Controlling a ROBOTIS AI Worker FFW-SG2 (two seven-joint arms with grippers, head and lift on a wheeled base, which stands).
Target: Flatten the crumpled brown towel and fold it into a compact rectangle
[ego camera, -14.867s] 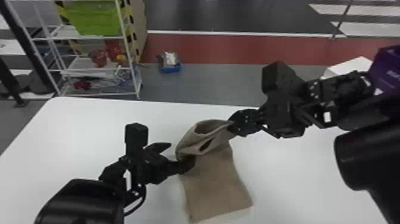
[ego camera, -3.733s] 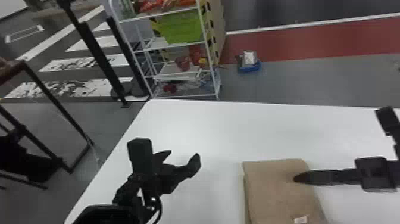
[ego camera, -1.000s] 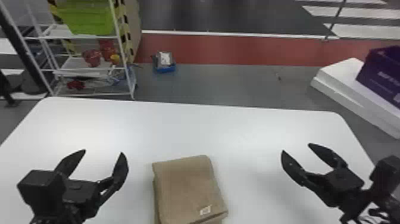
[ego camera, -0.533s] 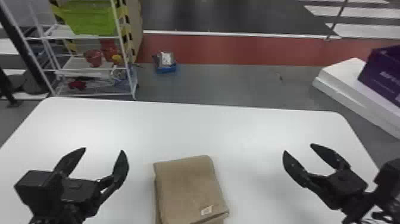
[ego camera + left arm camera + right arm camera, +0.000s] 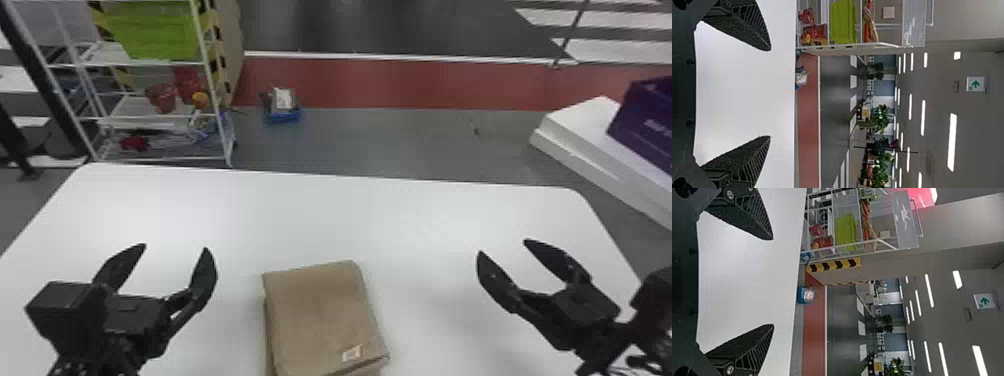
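The brown towel (image 5: 320, 320) lies folded into a compact, roughly rectangular stack near the table's front edge, with a small white label at its near right corner. Its layers show along the left side and the near edge. My left gripper (image 5: 176, 246) is open to the left of the towel, apart from it. To the towel's right, my right gripper (image 5: 502, 246) is also open and touches nothing. In the left wrist view, my left gripper (image 5: 770, 93) has nothing between its spread fingers. The right wrist view has my right gripper (image 5: 773, 282) equally spread and holding nothing.
The white table (image 5: 400, 215) carries the towel. Beyond its far left corner stands a white wire shelf (image 5: 160, 159) with a green bin (image 5: 155, 30). A purple box (image 5: 645, 125) rests on a white block (image 5: 575, 135) past the right side.
Since the oldest frame, the towel has gone from partly lifted and held to folded flat and released. Both arms have drawn apart to either side. Over the last second, almost nothing has moved.
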